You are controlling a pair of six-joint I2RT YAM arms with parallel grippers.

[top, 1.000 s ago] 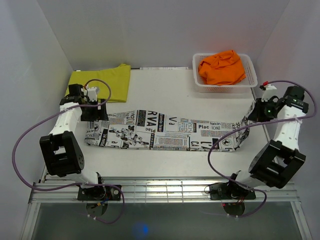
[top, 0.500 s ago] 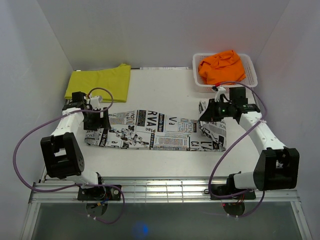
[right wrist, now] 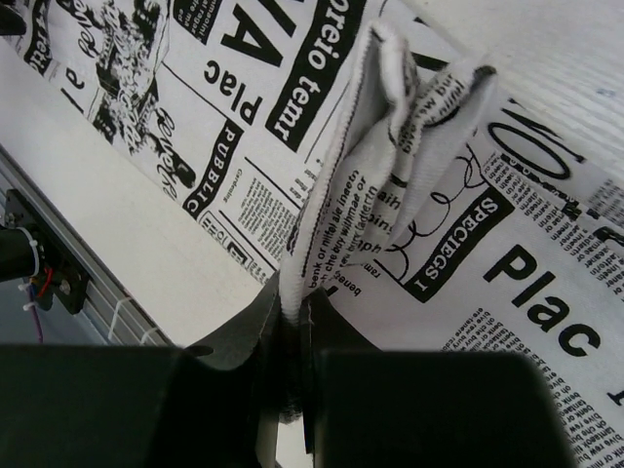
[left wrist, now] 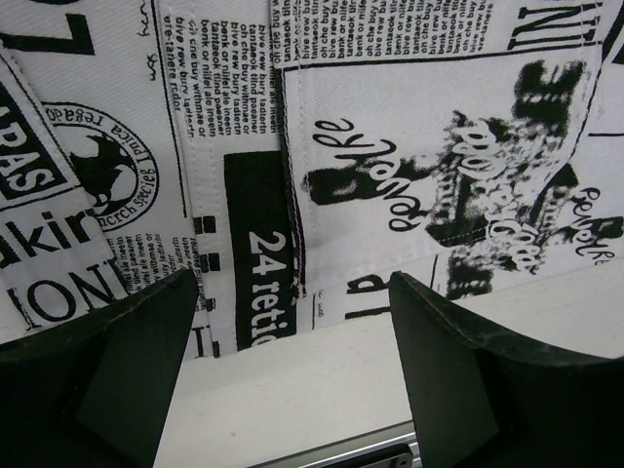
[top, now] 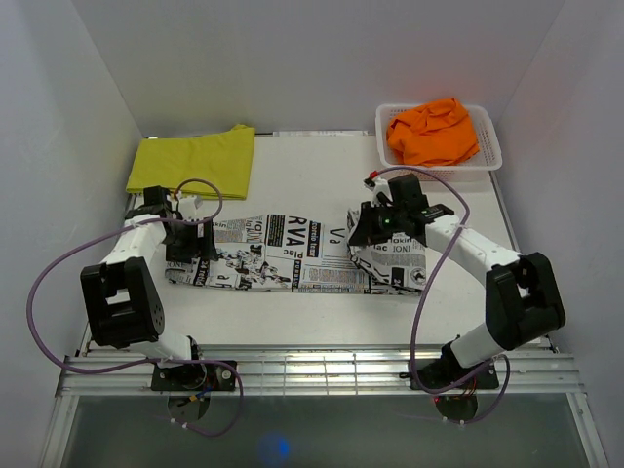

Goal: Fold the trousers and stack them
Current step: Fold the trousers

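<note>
White table (top: 312, 180) between white walls (top: 322, 58): left tool (left wrist: 292, 285) spread, right tool (right wrist: 294, 320) pinching newsprint trousers (top: 283, 255).

Left pincer (top: 183, 244) at 9 o'clock, jaws wide apart, pointing down; right pincer (top: 361, 229) just 3 o'clock of centre, clamped on newsprint trousers (top: 292, 258).

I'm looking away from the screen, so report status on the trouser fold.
Right gripper shut on newsprint trousers, end folded over the legs. Left gripper open, low over the other end. Yellow pair and basket stand apart.
</note>
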